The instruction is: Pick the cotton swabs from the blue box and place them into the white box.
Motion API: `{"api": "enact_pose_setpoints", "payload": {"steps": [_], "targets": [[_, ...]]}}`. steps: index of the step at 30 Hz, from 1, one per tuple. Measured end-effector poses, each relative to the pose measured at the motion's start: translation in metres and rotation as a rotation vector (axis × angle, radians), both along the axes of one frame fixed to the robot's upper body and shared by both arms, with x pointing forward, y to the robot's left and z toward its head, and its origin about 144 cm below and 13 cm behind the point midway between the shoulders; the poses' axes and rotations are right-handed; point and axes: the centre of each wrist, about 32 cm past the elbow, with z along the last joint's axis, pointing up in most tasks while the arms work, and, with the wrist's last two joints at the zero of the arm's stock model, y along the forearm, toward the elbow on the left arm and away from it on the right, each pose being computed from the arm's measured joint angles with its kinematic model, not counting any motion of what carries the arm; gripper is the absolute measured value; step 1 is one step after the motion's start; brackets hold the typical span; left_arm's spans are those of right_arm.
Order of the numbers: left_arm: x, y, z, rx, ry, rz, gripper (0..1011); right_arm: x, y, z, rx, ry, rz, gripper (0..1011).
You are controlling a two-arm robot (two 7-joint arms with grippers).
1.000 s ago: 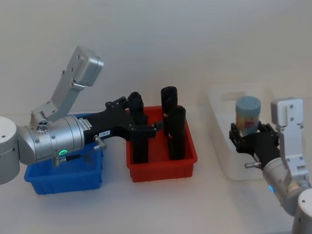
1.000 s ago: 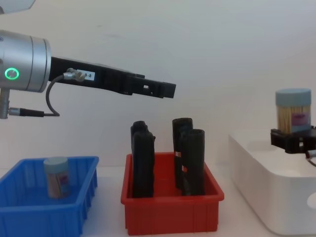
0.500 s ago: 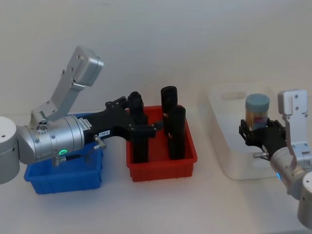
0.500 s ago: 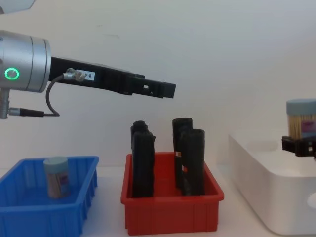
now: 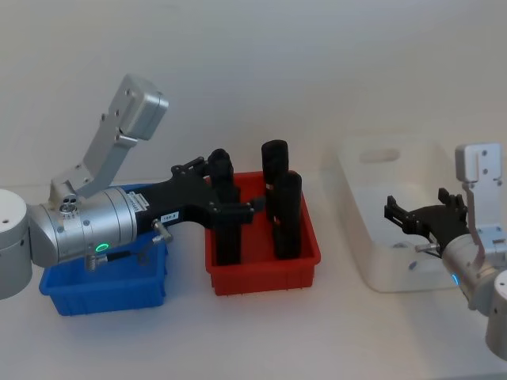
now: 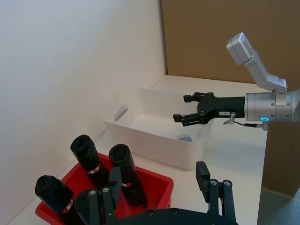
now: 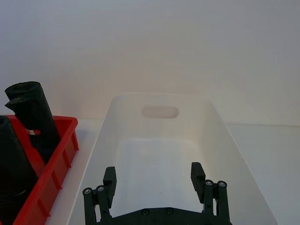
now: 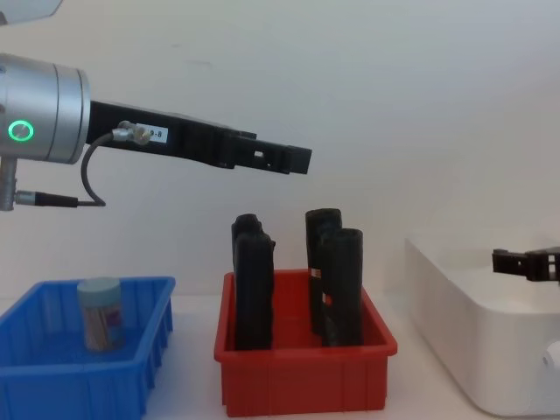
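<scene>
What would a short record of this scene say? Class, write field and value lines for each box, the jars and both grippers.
blue box: holds one upright jar
white box: holds a second jar
red box: holds upright black rolls
left gripper: open, empty, above the red box
right gripper: open, empty, above the white box

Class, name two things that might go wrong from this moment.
The cotton swabs in the blue box stand low between its walls; a finger may catch the rim. The open left gripper hangs over the tall black objects in the red bin; dropping early might topple them.
</scene>
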Motion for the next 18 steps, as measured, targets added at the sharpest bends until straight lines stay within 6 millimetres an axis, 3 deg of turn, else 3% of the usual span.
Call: {"api": "enact_pose_setpoints", "payload": {"steps": [18], "targets": [[0.0000,0.0000,0.0000,0.000,0.000,0.000,1004,-0.0052,-0.0036,0.0037,0.006,-0.109,-0.006,1002]]}}
